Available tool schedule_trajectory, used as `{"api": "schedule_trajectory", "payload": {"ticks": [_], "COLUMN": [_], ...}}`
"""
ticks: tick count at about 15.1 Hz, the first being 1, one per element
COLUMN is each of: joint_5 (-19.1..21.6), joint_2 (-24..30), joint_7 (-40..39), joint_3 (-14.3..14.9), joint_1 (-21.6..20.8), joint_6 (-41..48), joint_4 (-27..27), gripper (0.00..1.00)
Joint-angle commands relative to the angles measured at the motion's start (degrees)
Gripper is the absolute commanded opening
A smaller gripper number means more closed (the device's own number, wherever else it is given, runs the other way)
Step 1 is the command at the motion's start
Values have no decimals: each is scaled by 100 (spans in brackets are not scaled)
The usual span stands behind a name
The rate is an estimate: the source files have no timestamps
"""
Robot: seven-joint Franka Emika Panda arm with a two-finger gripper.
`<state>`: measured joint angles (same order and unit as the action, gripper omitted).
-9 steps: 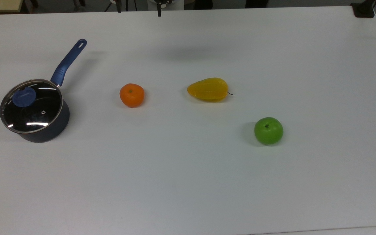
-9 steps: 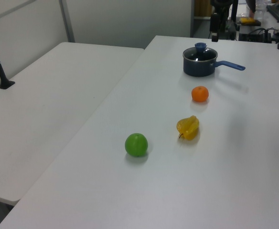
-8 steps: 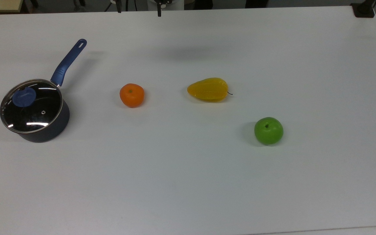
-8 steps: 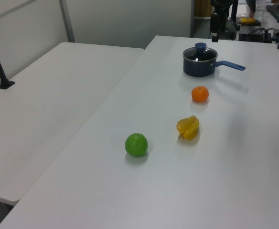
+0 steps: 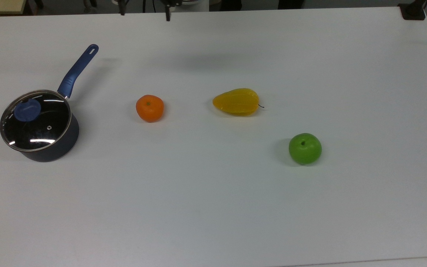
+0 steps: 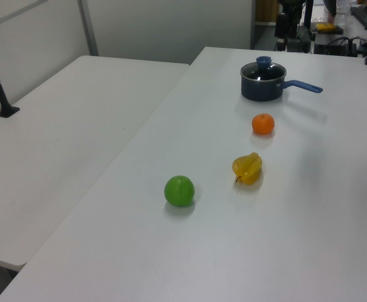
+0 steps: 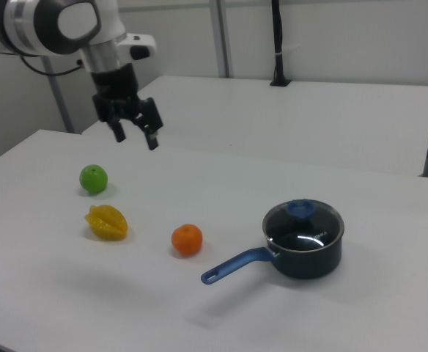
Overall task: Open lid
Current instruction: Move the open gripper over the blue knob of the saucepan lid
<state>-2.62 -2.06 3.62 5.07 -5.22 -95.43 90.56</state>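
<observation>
Glass lid (image 7: pixel 303 218) sits on the saucepan (image 7: pixel 307 253) at the right view's right; the end effector (image 7: pixel 134 132) hangs spread and empty, far left. Approach underway; next, reach the blue knob (image 7: pixel 300 207).

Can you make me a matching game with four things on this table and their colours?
Things:
1. apple
2. orange
3. star fruit
4. lid knob

Colours:
A. blue
B. yellow
C. green
D. orange

Pairs: 1-C, 2-D, 3-B, 4-A
</observation>
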Motion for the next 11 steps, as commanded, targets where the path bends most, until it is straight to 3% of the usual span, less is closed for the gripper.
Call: {"api": "schedule_trajectory", "payload": {"ticks": [1, 11], "joint_5": [16, 16], "joint_2": [84, -1058], "joint_7": [16, -37], "joint_3": [20, 29], "joint_1": [459, 1840], "joint_6": [-536, -2891], "joint_4": [94, 85], "gripper": [100, 100]}}
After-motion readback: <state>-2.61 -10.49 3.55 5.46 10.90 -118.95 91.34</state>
